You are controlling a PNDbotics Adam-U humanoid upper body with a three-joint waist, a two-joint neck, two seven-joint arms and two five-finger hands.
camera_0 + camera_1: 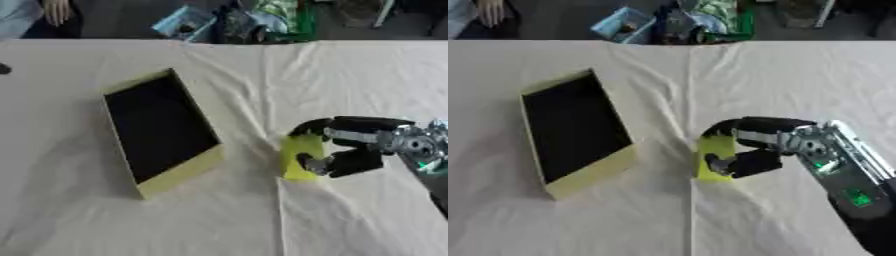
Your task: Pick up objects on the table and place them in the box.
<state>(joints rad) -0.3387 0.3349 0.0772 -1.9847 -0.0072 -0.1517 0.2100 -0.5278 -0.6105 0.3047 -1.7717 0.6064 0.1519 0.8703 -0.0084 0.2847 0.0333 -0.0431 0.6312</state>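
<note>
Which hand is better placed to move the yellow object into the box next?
The right hand: its fingers and thumb are already curled round the block-shaped yellow object, just right of the yellow-walled, dark-lined rectangular box. No left hand shows.

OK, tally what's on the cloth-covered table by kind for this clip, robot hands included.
Box, yellow with dark inside: 1
Yellow block-shaped object, held in the right hand: 1
Robot hands in view: 1, the right hand, its fingers curled round the yellow object
Small dark thing at the table's left edge, cannot make out: 1
Total: 4
</note>
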